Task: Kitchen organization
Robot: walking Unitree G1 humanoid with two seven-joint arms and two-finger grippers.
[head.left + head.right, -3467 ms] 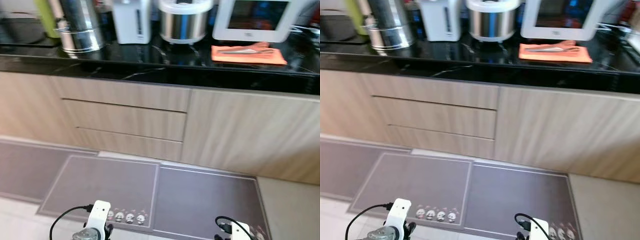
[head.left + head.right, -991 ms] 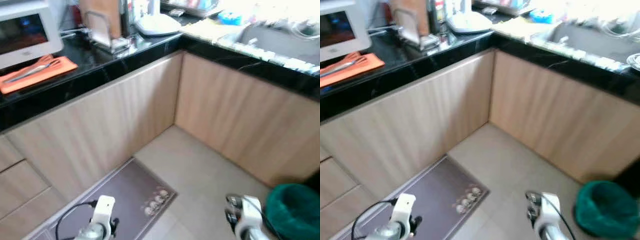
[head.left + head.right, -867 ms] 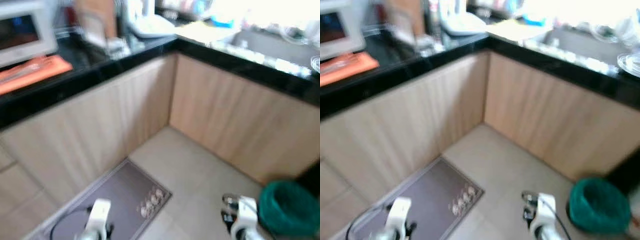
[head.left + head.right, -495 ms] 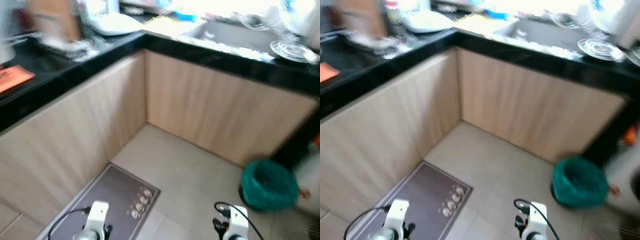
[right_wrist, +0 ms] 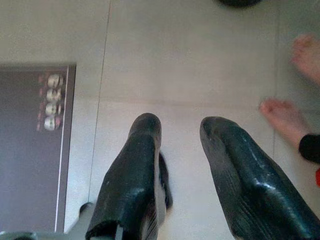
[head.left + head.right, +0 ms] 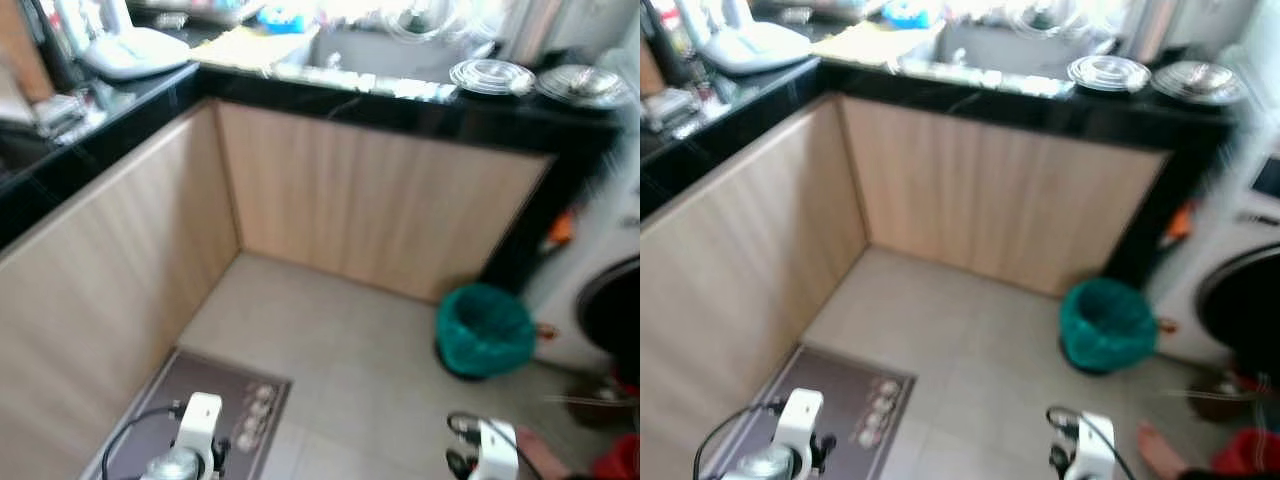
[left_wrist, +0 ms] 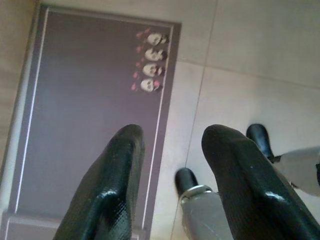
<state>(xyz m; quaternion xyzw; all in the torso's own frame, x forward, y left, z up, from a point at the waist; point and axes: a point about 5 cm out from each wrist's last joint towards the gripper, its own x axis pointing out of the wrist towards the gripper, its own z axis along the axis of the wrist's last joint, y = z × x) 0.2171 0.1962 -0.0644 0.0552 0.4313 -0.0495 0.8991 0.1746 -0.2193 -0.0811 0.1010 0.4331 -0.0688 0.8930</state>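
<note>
Head views, blurred: left gripper (image 7: 170, 165) hangs parted and empty over grey floor mat (image 7: 90, 125); right gripper (image 5: 182, 165) likewise but over bare tiles, bare feet (image 5: 285, 117) just beside. Sink (image 6: 1010, 45) and steel bowls (image 6: 1110, 72) well ahead. Best square up to counter, steering wide of green bin (image 6: 1105, 322).

green bin (image 6: 1106, 325) on floor near cabinet corner | sink (image 6: 1012, 50) in black counter above bin | steel bowls (image 6: 1110, 72) beside sink
</note>
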